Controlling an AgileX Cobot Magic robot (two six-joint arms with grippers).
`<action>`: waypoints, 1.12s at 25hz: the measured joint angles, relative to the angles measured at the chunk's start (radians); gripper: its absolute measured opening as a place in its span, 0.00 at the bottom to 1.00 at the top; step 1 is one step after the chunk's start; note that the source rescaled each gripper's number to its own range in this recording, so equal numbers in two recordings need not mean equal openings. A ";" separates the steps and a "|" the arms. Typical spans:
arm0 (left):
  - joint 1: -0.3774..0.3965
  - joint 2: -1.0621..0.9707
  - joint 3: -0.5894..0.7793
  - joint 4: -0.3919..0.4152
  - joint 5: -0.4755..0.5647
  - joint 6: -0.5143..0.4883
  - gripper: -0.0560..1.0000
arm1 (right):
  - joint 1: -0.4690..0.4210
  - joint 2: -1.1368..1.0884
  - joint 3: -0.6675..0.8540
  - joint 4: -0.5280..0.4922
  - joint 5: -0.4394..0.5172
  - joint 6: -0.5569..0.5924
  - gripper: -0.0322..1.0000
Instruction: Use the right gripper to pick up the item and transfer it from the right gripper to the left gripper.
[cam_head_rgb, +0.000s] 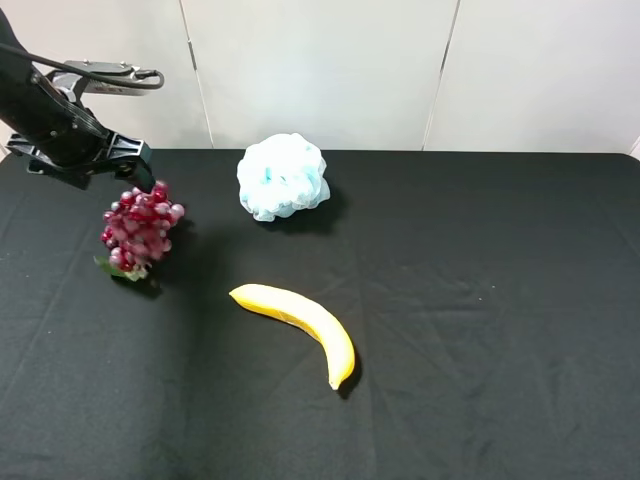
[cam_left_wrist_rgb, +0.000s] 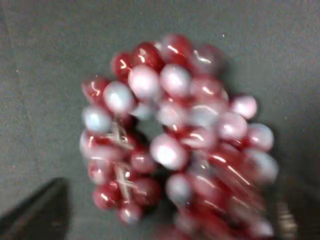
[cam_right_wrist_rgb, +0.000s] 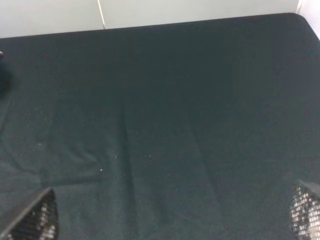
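Hanging our left jaws (cam_head_rgb: 135, 172) right over the grape bunch (cam_head_rgb: 140, 228), far left on the black surface (cam_head_rgb: 480, 330).
We cannot tell whether they grip it; our right jaws (cam_right_wrist_rgb: 172, 220) stand apart over bare cloth, empty, out of the high view. We count one grape bunch, one banana (cam_head_rgb: 300, 318) lying diagonally mid-surface, one pale blue puff (cam_head_rgb: 283, 176).

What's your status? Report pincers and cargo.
Left pincer at red plastic grape bunch, grip unclear. Right pincer open, empty. Yellow banana, blue bath pouf lying apart.
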 joint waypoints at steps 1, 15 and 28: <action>0.000 0.000 0.000 0.000 0.000 0.000 0.92 | 0.000 0.000 0.000 0.000 0.000 0.000 1.00; 0.000 -0.083 -0.001 -0.001 0.066 -0.003 1.00 | 0.000 0.000 0.000 0.000 0.000 0.000 1.00; 0.000 -0.455 -0.013 0.007 0.454 0.026 1.00 | 0.000 0.000 0.000 0.000 0.000 0.000 1.00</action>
